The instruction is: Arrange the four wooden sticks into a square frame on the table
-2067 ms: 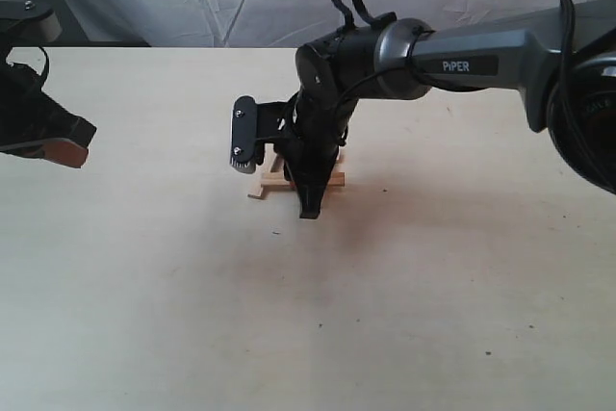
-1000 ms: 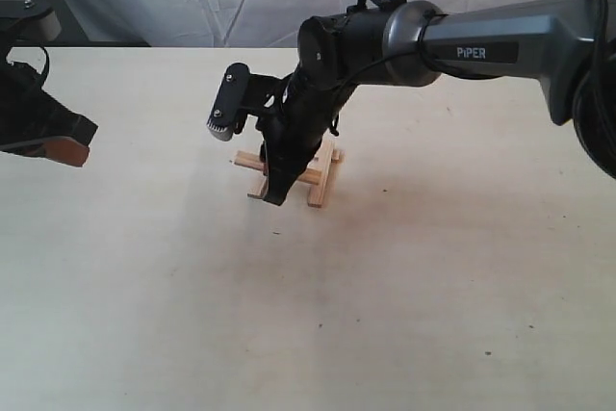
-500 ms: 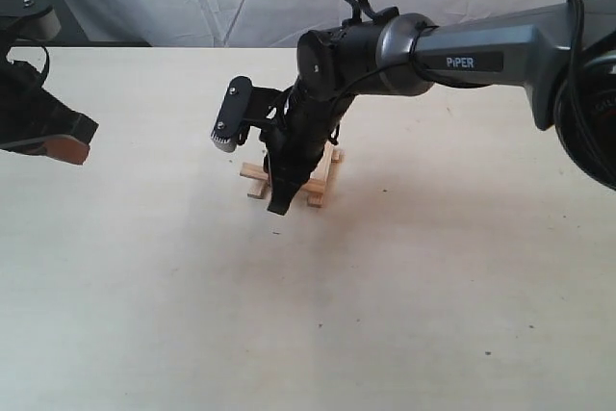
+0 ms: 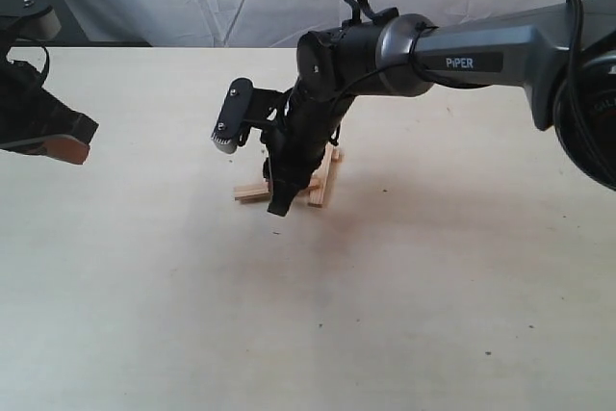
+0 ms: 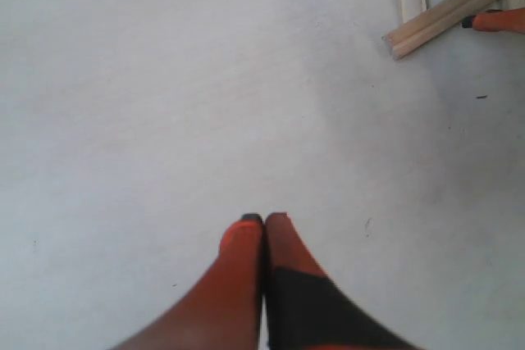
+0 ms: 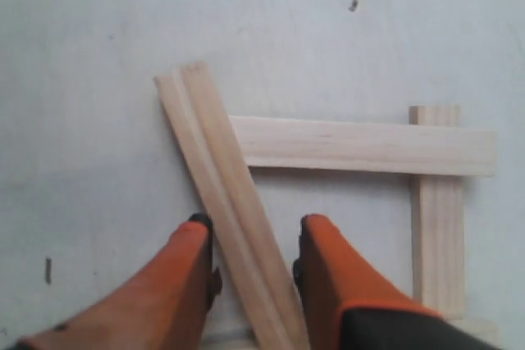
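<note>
Notably, both wrist views show it — right gripper (image 6: pixel 256 229) part-open, straddling slanted stick (image 6: pixel 201 145); left gripper (image 5: pixel 264 223) closed, empty.

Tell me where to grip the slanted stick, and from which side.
Take the slanted stick at mid-length, from above, claw fingers on its two long edges. It is slim, with bare table either side there; one end meets the crosswise stick.
</note>
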`<state>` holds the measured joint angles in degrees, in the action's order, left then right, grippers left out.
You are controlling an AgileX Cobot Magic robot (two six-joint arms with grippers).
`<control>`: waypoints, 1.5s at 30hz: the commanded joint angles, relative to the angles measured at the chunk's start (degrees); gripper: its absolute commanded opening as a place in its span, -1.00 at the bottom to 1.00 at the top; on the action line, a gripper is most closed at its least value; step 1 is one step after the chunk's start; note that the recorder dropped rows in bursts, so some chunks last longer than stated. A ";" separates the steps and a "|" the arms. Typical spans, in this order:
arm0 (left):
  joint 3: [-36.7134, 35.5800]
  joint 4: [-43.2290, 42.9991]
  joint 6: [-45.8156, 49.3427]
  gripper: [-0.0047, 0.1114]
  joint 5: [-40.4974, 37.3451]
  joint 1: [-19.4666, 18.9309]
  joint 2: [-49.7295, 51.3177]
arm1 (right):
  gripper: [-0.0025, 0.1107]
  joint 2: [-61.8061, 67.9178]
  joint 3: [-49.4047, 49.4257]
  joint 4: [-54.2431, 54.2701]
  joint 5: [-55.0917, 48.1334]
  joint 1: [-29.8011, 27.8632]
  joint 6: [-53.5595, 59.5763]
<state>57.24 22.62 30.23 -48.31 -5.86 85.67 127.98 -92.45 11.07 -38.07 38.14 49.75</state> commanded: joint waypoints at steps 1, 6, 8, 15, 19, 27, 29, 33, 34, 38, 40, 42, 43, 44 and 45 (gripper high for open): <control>-0.17 1.45 -0.30 -0.92 0.96 -0.26 -0.30 | -0.33 -1.58 -3.57 -0.06 -2.56 -0.16 -7.56; -0.17 9.31 -0.30 -0.92 4.44 -0.26 1.96 | -0.88 -1.95 -9.21 -0.05 -10.25 -4.64 -22.36; -0.17 12.43 -0.30 -0.92 5.64 -0.26 5.89 | -0.96 -1.43 -9.21 0.43 -13.26 -7.19 -29.03; -0.17 21.77 1.69 -0.92 9.64 5.22 20.06 | -0.96 2.29 -9.21 8.09 -13.23 -8.83 -30.31; -0.17 25.46 1.69 -0.92 18.16 10.36 24.55 | -0.96 2.65 -9.21 8.32 -13.60 -8.94 -31.65; 0.06 28.11 1.69 -0.92 28.79 13.70 26.89 | -0.96 2.65 -9.21 -3.52 -16.38 -8.94 -40.24; 0.82 28.81 1.80 -0.92 28.95 13.70 27.37 | -0.96 2.74 -9.21 -3.52 -16.38 -8.94 -40.64; 2.19 29.37 1.92 -0.92 28.71 14.06 28.89 | -0.96 3.85 -9.21 -3.97 -16.89 -8.94 -41.02; 2.30 29.37 1.92 -0.92 28.59 14.46 28.99 | -0.96 4.19 -9.11 -3.97 -17.09 -8.94 -41.02; 2.50 29.23 1.92 -0.92 29.38 16.09 29.38 | -0.96 5.13 -9.11 -3.59 -16.50 -8.94 -41.02; 2.65 29.43 1.92 -0.92 30.59 16.45 29.38 | -0.96 5.13 -9.11 -3.33 -15.87 -8.94 -41.02; 2.91 30.14 1.92 -0.92 31.96 16.75 29.83 | -0.96 5.25 -9.11 -3.00 -15.59 -8.94 -41.02; 3.05 30.49 1.92 -0.92 32.06 16.86 30.07 | -0.96 5.25 -9.11 -2.89 -15.59 -8.94 -41.02; 3.50 30.75 1.92 -0.92 31.86 16.86 30.59 | -0.96 5.35 -9.11 -2.57 -15.59 -8.94 -41.02; 3.85 30.90 1.92 -0.92 31.46 16.86 31.01 | -0.96 5.48 -9.11 -2.18 -15.59 -8.94 -41.02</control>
<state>60.24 52.66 31.94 -17.13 10.65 115.48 133.36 -101.38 8.16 -54.06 29.34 8.88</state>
